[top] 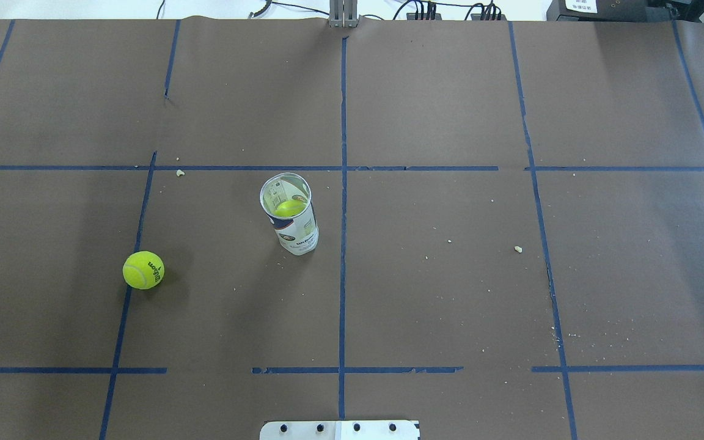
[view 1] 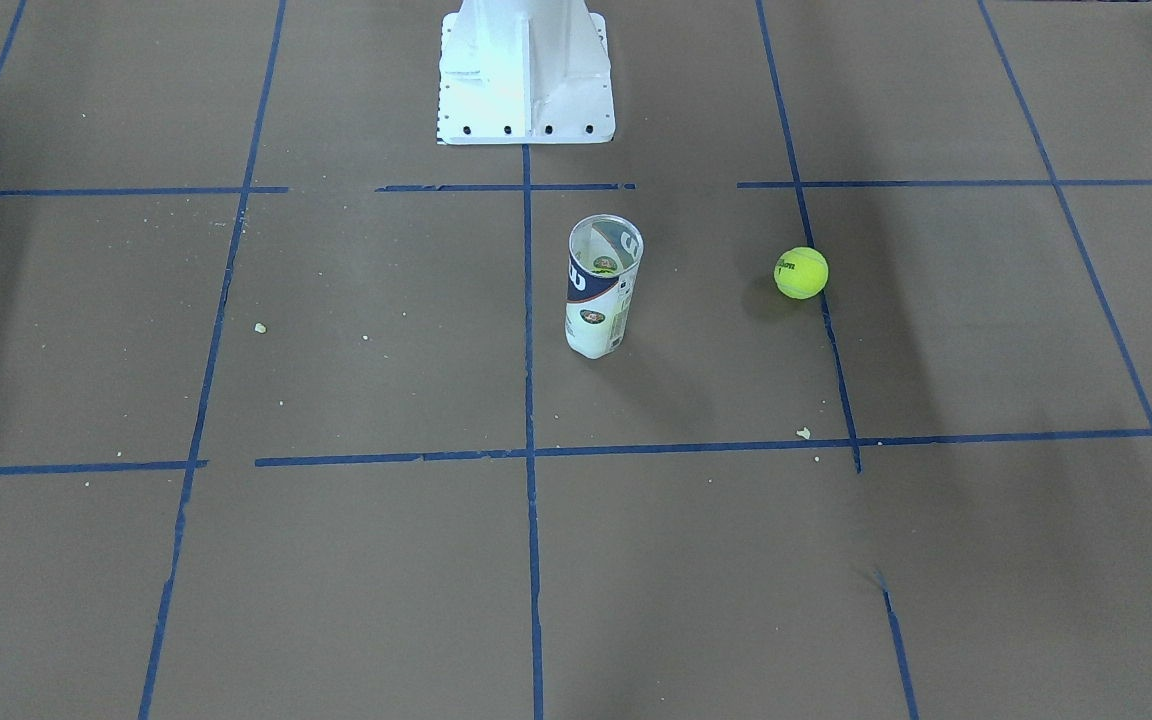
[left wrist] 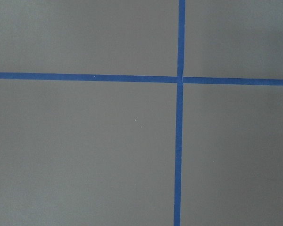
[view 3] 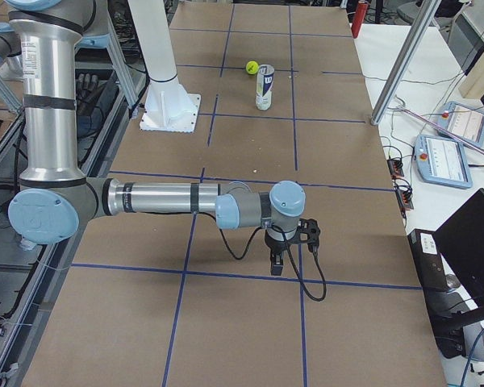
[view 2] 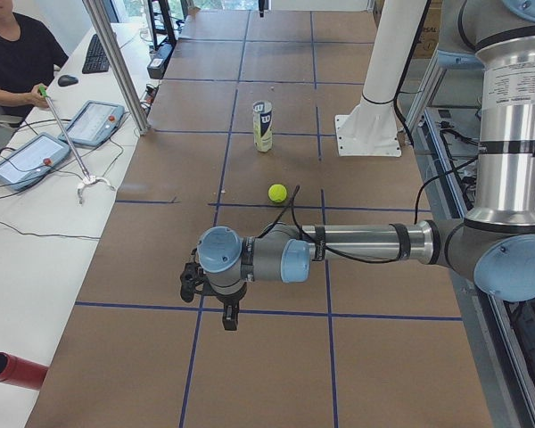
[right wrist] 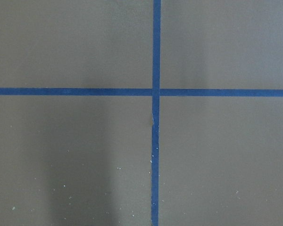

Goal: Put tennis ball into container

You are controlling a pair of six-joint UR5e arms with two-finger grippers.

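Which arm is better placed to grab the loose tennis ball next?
Left, probably: the tennis ball lies on the robot's left side of the table, left of the upright container too.

Left pincer [view 2: 230,321], right pincer [view 3: 276,269]: jaw gap indiscernible

The fuzzy round tennis ball [top: 143,270] is bright yellow-green with a dark printed logo. The tall clear plastic tube container [top: 297,232] has a navy-and-white label with white lettering above a white lower part, and yellow-green shows inside. The brown paper-covered table [top: 450,275] bears a grid of blue tape lines [top: 343,275]. The metal robot base [view 1: 526,70] is white.
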